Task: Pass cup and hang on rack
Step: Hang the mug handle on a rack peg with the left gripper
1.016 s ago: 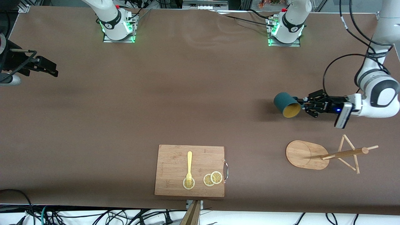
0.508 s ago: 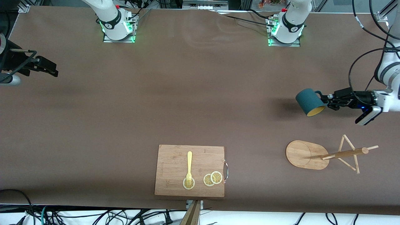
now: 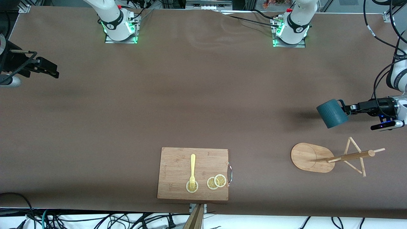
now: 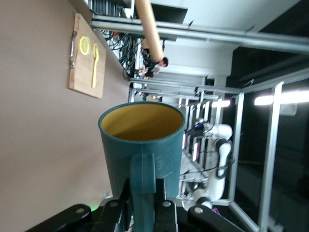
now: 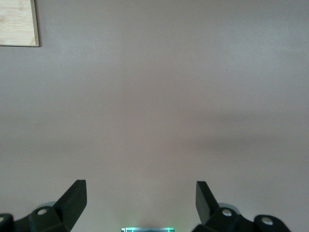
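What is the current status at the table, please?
Left pincer shut on cup handle, airborne near the rack. Right pincer open, waiting at its table end. Nothing in the way.

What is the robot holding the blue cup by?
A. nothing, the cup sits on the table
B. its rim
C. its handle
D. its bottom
C: in the left wrist view the left tool is shut on the handle of the cup, and the front view shows the cup tilted in the air over the table.
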### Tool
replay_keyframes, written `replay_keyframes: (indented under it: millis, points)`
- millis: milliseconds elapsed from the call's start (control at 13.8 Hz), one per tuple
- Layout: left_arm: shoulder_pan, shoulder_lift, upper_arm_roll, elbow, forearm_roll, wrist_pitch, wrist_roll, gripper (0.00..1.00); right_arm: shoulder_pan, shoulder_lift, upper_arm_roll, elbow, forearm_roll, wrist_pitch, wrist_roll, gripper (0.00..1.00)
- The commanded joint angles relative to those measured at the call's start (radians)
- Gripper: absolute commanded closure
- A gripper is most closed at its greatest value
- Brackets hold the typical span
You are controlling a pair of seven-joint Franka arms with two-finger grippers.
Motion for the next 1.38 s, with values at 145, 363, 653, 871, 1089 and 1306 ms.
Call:
replay_keyframes:
  millis: [145,363,653,871,1089,1306]
  points:
    - [0.015,0.056,-0.015,0.058,-0.184,-0.022,-0.207,1.0,-0.011,0.004,0.002,0.017,0.017,-0.007,-0.009,0.0]
    - [0.021,0.163,-0.015,0.18,-0.225,-0.031,-0.215,1.0,-0.011,0.004,0.002,0.017,0.015,-0.009,-0.009,0.0]
    - [0.021,0.247,-0.016,0.267,-0.238,-0.041,-0.207,0.99,-0.011,0.004,0.003,0.017,0.015,-0.013,-0.009,0.0]
    - [0.026,0.286,-0.018,0.284,-0.264,-0.044,-0.205,0.97,-0.011,0.004,0.003,0.017,0.017,-0.013,-0.009,0.0]
    - [0.031,0.326,-0.016,0.331,-0.266,-0.048,-0.205,0.96,-0.011,0.004,0.003,0.017,0.015,-0.013,-0.009,0.0]
    - [0.041,0.372,-0.022,0.359,-0.294,-0.07,-0.195,0.92,-0.011,0.004,0.003,0.017,0.017,-0.013,-0.009,0.0]
